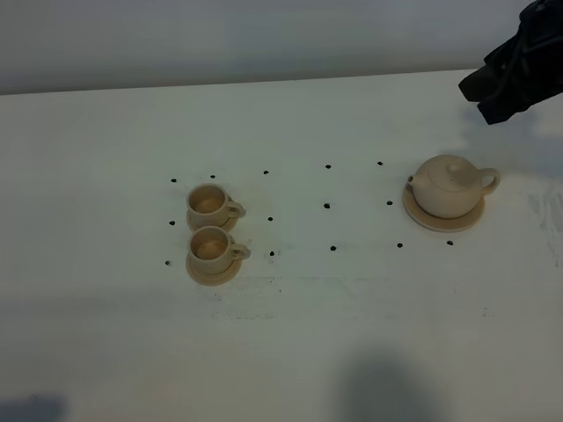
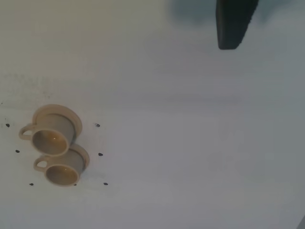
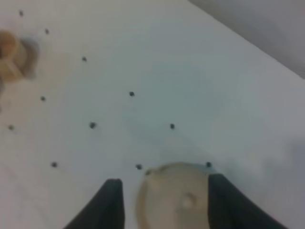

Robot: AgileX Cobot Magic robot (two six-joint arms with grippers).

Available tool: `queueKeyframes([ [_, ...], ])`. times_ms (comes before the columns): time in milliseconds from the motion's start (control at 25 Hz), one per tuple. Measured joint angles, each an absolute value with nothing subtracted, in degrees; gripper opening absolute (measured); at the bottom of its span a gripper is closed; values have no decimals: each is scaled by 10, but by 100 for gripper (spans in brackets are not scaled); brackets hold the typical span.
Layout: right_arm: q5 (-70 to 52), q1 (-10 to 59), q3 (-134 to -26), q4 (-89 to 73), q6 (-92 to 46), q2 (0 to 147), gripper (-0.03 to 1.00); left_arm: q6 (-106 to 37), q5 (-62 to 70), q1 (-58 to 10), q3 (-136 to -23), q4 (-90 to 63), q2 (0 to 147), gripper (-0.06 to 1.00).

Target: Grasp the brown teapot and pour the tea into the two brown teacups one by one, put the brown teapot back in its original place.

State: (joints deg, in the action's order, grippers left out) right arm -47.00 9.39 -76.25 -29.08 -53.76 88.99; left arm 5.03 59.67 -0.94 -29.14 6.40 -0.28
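Note:
The brown teapot sits on its wide tan disc at the right of the white table. The two brown teacups stand on small saucers at the left, one behind the other, close together. My right gripper hovers above and behind the teapot, clear of it. In the right wrist view it is open, with the teapot below and between the fingers. In the left wrist view both cups show, and a single dark finger is far from them.
Small black dots mark a grid on the table between the cups and the teapot. The table's back edge meets a grey wall. One blurred cup shows far off in the right wrist view.

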Motion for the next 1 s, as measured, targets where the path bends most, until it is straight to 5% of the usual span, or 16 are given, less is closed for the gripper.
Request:
queueKeyframes([
  [1000,-384,79,-766,-118,-773,1037,43,50,597,-9,-291,64,-3,61],
])
